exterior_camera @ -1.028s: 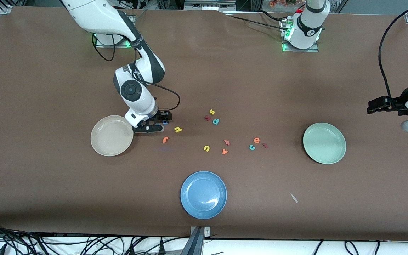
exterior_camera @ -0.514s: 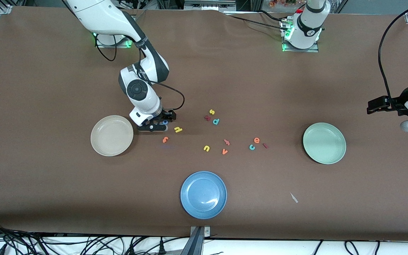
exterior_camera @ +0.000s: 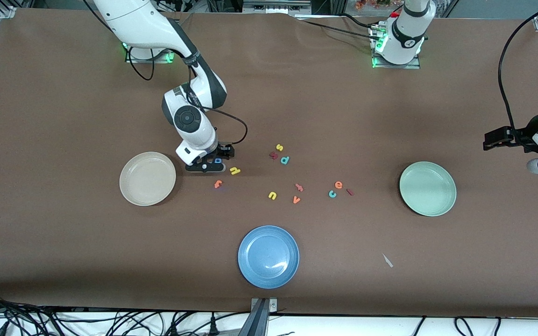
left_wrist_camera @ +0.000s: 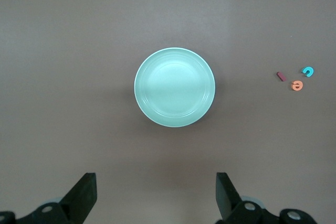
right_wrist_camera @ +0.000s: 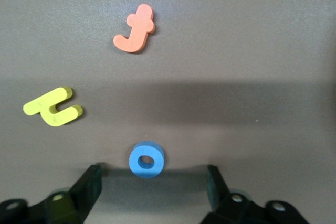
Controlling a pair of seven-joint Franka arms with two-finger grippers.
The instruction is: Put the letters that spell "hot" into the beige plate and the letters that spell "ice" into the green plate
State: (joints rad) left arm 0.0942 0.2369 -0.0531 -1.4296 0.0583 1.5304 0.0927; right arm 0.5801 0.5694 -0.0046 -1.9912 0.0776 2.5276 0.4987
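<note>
The right gripper (exterior_camera: 211, 163) has edged down to straddle the blue "o" (right_wrist_camera: 146, 159), jaws apart, nothing gripped. Next: close, lift, carry to the beige plate. The left gripper (left_wrist_camera: 155, 195) waits open above the green plate (left_wrist_camera: 174, 87).

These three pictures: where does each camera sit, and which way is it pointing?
Front view: high across the table, facing both arms' bases; right gripper low beside the round beige plate.
Left wrist view: looks down between open fingers at the round mint-green plate.
Right wrist view: looks down between open fingers at the blue foam ring letter.
Shared: front and right wrist views both show that ring.
</note>
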